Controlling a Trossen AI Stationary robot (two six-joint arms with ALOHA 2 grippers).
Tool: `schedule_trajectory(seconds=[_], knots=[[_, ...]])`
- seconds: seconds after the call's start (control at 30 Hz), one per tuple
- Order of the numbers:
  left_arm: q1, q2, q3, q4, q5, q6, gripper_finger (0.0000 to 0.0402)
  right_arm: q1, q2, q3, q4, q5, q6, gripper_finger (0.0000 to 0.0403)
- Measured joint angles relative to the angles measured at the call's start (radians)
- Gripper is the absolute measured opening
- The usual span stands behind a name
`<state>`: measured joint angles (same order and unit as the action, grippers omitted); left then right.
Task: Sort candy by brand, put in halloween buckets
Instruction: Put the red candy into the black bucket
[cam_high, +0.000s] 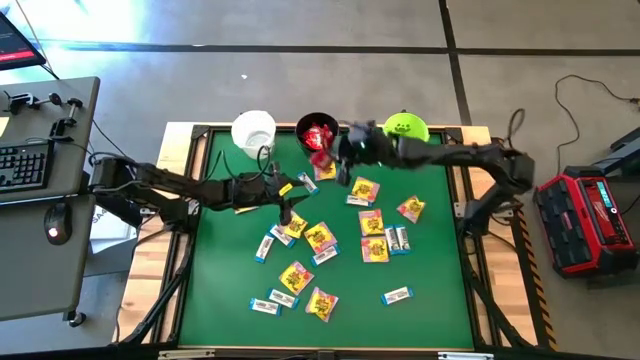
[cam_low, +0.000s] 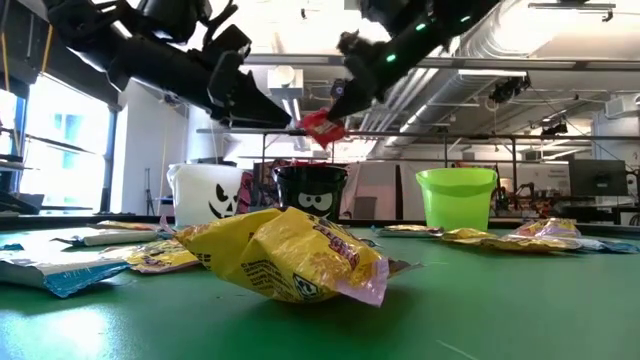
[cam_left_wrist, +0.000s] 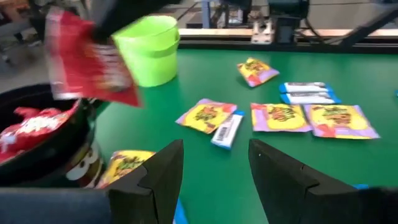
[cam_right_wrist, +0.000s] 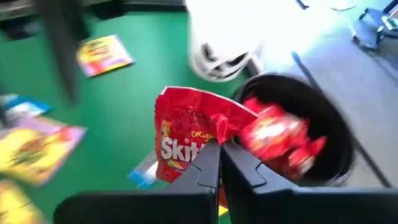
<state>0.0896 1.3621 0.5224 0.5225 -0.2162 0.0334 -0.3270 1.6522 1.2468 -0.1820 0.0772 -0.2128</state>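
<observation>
A: Step in hand looks like the drop; right gripper (cam_right_wrist: 219, 149) is clamped on a red packet (cam_right_wrist: 186, 140), held above the table just beside the black bucket (cam_high: 316, 128).

B: Next it needs carrying over that rim, then the jaws parted; that bucket already holds red packets; what the white bucket (cam_high: 253, 130) and green bucket (cam_high: 406, 126) hold I cannot tell.

A: Left gripper (cam_left_wrist: 211, 174) hangs spread and empty over the scattered candy (cam_high: 320, 236).
</observation>
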Motion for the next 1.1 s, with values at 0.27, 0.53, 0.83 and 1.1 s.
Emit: schedule_trajectory(seconds=[0.27,0.53,0.83,1.1], knots=[[0.05,0.0,0.0,-0.028,-0.001,-0.024,0.0174,-0.136,0.256,0.265,-0.066,-0.052,-0.113,0.0],[0.063,0.0,0.0,-0.053,-0.001,-0.03,0.0175,-0.2,0.423,0.387,-0.114,-0.078,-0.16,0.0],[0.064,0.0,0.0,-0.054,-0.003,-0.032,0.0175,-0.224,0.453,0.396,-0.108,-0.027,-0.164,0.0008],[0.064,0.0,0.0,-0.057,-0.003,-0.041,0.0175,-0.207,0.45,0.396,-0.15,-0.025,-0.1,0.0134]])
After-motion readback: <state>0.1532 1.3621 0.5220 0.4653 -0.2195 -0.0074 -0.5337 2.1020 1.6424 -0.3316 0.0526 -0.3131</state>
